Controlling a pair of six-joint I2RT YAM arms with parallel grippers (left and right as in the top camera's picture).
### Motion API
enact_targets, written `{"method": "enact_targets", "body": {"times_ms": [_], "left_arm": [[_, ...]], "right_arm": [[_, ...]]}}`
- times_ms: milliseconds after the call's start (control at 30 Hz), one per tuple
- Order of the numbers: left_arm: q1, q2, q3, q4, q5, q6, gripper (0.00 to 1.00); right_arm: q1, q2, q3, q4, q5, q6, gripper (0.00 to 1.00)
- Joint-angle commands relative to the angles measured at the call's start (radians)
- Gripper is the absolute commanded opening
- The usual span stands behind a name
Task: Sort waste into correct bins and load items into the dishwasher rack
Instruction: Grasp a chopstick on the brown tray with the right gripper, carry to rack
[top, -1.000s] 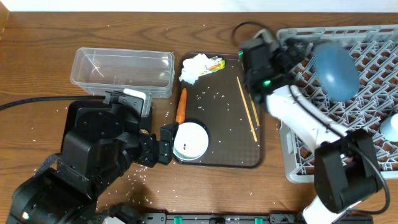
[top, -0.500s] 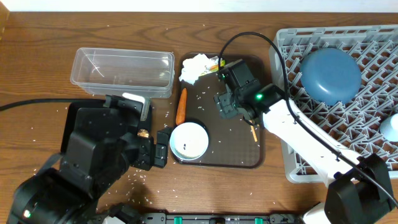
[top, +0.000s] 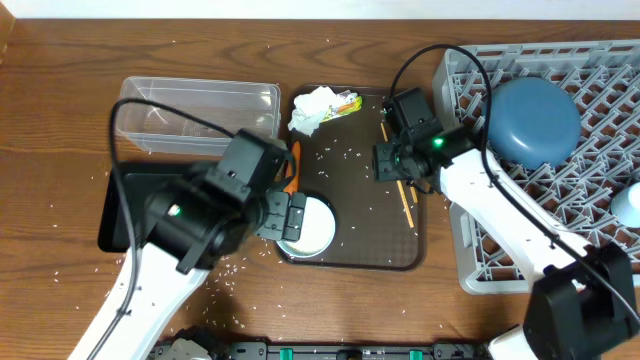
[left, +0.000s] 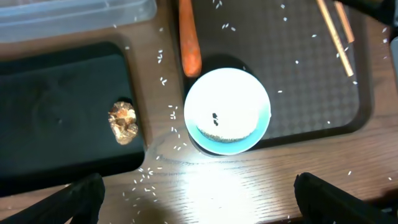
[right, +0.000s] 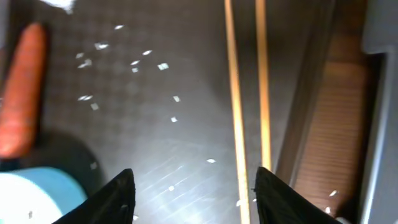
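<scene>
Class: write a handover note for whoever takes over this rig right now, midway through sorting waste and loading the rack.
Left tool: open, above the white bowl, holding nothing.
Right tool: open, astride the chopsticks, not gripping.
Done: dark-blue bowl and light-blue cup in rack; food scrap in black tray.
To do: napkin, carrot, white bowl, chopsticks on brown tray; scattered rice.

Clear glossy plastic tub (top: 200, 88), matt black tray (left: 56, 112), wooden chopsticks (right: 238, 124), finely textured brown serving tray (top: 350, 220)
</scene>
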Motion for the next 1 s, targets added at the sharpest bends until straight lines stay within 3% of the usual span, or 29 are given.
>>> {"method": "enact_targets", "body": {"times_ms": [0, 200, 367, 500, 567, 600, 767, 967], "left_arm": [[0.003, 0.022, -0.002, -0.002, 0.032, -0.013, 0.98], [0.003, -0.028, 0.012, -0.003, 0.032, -0.012, 0.98], [0.003, -0.112, 0.013, -0.004, 0.031, -0.008, 0.98], [0.003, -0.163, 0.013, -0.003, 0.031, -0.008, 0.98], [0.003, -0.18, 0.013, -0.003, 0.031, -0.008, 0.98], [0.003, -0.186, 0.013, -0.003, 0.031, -0.008, 0.98], [0.003, -0.195, 0.013, -0.004, 0.031, -0.008, 0.98], [0.003, -0.189, 0.012, -0.004, 0.032, -0.008, 0.98]], "right_arm": [[-0.004, 0.063, 0.002, -0.004, 0.082, -0.011, 0.52], [-0.01, 0.196, 0.001, 0.011, 0.125, -0.015, 0.49], [-0.016, 0.275, 0.001, 0.06, 0.134, -0.022, 0.42], [-0.014, 0.316, 0.001, 0.064, 0.09, -0.022, 0.23], [-0.014, 0.326, 0.001, 0.059, 0.09, -0.022, 0.05], [-0.014, 0.325, 0.002, 0.054, 0.09, -0.022, 0.01], [-0.025, 0.229, 0.005, 0.017, 0.089, -0.03, 0.01], [-0.064, -0.026, 0.005, -0.021, 0.05, -0.072, 0.01]]}}
